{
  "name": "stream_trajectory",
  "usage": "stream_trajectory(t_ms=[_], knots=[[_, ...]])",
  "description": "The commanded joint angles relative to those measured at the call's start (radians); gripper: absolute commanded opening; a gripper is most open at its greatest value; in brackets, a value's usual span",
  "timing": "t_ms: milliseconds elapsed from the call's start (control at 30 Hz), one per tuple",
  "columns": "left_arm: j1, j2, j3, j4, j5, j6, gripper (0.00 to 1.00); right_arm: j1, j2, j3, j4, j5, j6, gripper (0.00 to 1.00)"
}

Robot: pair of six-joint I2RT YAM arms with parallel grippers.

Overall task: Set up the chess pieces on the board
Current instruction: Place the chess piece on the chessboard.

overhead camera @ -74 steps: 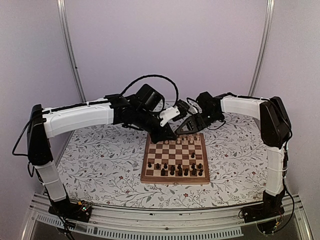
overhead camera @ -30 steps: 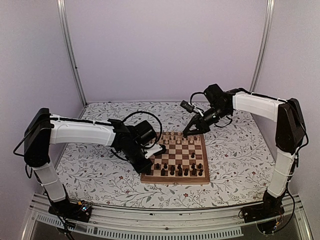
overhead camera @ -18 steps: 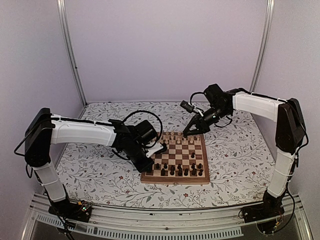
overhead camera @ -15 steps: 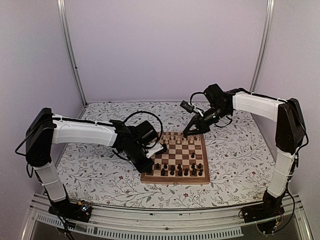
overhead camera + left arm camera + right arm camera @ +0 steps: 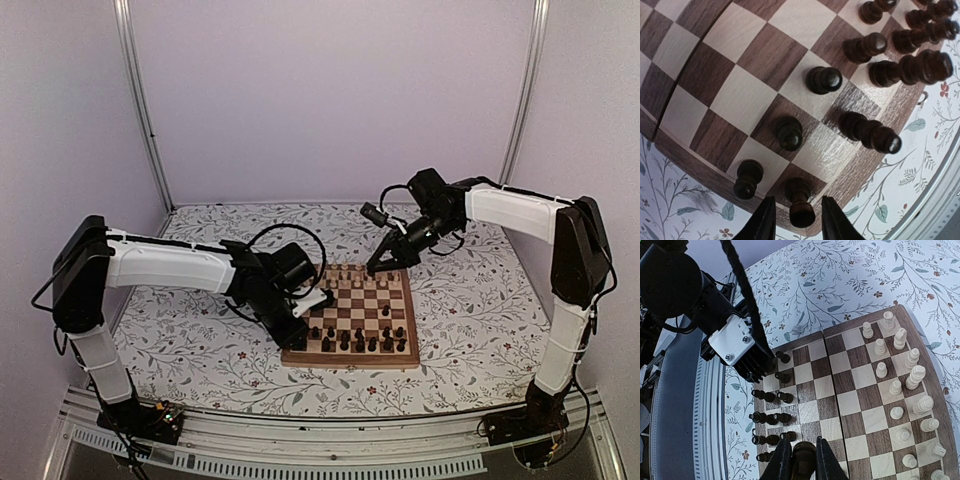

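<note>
1. Left wrist view: the left gripper [image 5: 798, 204] straddles a dark corner piece [image 5: 800, 200] that stands on the corner square of the board [image 5: 745, 95]. Its fingers [image 5: 765, 222] are narrowly parted, with a sliver of gap on each side, so nothing is held.
2. The corner piece stands upright on its base with its long axis vertical. Its head points toward the camera between the fingertips, and its base sits just beyond them.
3. The step in hand looks like the release. To do it well, both fingers should clear evenly and the wrist should rise straight along the piece's axis. Any sideways drift could tip it.
4. A neighbouring pawn [image 5: 747, 179] stands just outside one finger and another pawn [image 5: 789, 134] stands straight ahead of the tips, so the opening should stay modest.
5. Right wrist view: the right gripper [image 5: 802, 442] is clamped on a dark piece [image 5: 803, 456]. Only its rounded top shows between the pads. Its long axis seems to run along the fingers, head toward the camera, but its kind cannot be told.
6. Ahead of those fingers, pale pieces [image 5: 896, 387] stand off to one side and dark ranks [image 5: 767, 417] to the other. The held piece likely belongs on a free square among the dark ones.
</note>
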Motion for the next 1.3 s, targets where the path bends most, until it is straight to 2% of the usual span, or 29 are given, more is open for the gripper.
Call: stream_trajectory(t_ms=[0,267,500,667,967,1100,1267], knots=[[-0.011,-0.061,0.026,-0.017,-0.001,0.005,0.36,0.010,-0.015,-0.026,0.022,0.052,-0.016,0.06],[0.008,-0.204,0.022,0.015,-0.099,-0.007,0.40,0.108,-0.029,-0.079,0.082,0.269,-0.052,0.06],[0.098,-0.389,-0.084,0.197,-0.148,-0.087,0.58,0.232,0.000,-0.109,0.141,0.469,-0.111,0.06],[0.121,-0.444,-0.106,0.249,-0.189,-0.112,0.60,0.299,0.031,-0.144,0.183,0.581,-0.140,0.06],[0.125,-0.439,-0.120,0.251,-0.194,-0.100,0.61,0.315,0.080,-0.133,0.186,0.618,-0.139,0.10],[0.125,-0.428,-0.121,0.253,-0.189,-0.100,0.61,0.315,0.090,-0.125,0.189,0.618,-0.120,0.19],[0.125,-0.407,-0.113,0.250,-0.168,-0.100,0.61,0.314,0.076,-0.106,0.166,0.575,-0.111,0.24]])
